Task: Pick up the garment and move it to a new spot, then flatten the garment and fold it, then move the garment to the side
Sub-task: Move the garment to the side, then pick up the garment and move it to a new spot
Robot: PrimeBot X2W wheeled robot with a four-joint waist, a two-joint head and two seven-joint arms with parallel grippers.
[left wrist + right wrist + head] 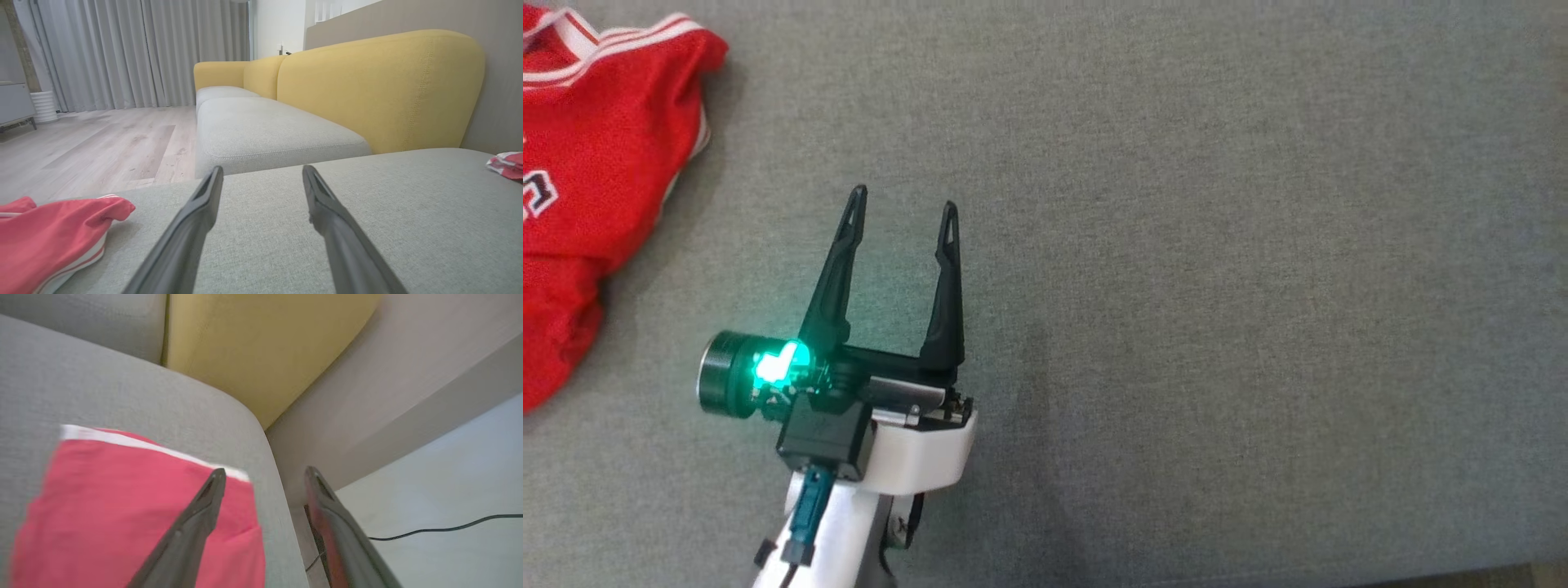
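Left claw [903, 200], spread and empty over the sofa [1217, 245], has the crumpled jersey [596, 147] off to its left; right claw [265, 471], also spread, hangs above a flat red garment [122, 506].

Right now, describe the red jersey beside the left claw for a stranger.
Start at the wide grey cushion. Left of the open left claw lies the red jersey. Its white striped trim and lettering stand out against plain grey.
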